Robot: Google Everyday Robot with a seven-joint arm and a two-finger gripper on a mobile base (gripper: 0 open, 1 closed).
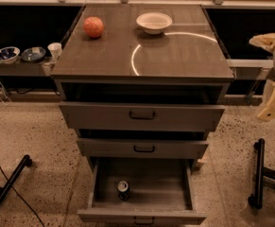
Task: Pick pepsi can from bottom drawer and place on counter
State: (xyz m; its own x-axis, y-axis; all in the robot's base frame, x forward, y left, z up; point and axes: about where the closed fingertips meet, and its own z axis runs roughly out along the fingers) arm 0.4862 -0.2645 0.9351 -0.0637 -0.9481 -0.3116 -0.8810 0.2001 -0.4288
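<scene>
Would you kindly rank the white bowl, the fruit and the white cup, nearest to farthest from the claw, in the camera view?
The claw hangs at the right edge.
1. white bowl, back middle of the counter.
2. fruit, counter's back left.
3. white cup, far left, off it.

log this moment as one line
can upright in open bottom drawer | gripper at right edge, apart from drawer | counter: fruit, bowl | pick not begun
</scene>
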